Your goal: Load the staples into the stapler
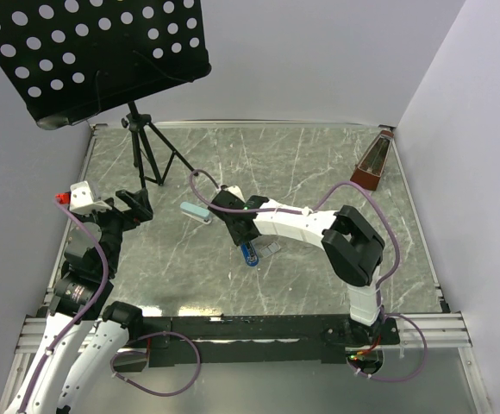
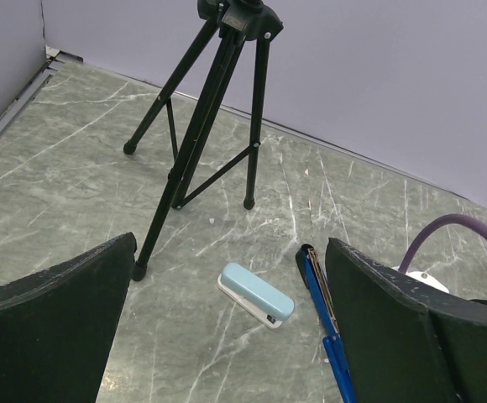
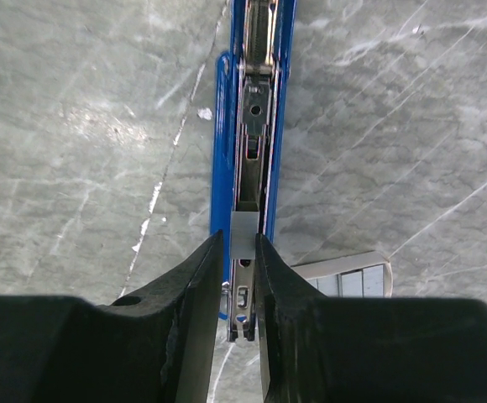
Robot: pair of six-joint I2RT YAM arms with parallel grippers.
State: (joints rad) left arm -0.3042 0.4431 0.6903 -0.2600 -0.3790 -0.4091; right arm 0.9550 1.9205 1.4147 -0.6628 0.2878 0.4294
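Observation:
The stapler (image 3: 221,151) is dark blue and lies opened out on the marble table, its metal channel facing up. In the right wrist view my right gripper (image 3: 239,239) hangs straight over that channel. It is shut on the staples (image 3: 244,232), a small silvery strip pinched between the fingertips just above the channel. From above, the right gripper (image 1: 246,242) covers most of the stapler (image 1: 250,256). My left gripper (image 1: 134,207) stands wide open at the table's left, holding nothing. In its own view the left gripper (image 2: 231,243) looks towards the stapler (image 2: 315,281).
The whitish staple box (image 3: 351,275) lies just right of the stapler. A light blue case (image 1: 196,212) sits between the two arms. A black music stand's tripod (image 1: 146,155) stands at the back left, and a brown metronome (image 1: 372,164) at the back right.

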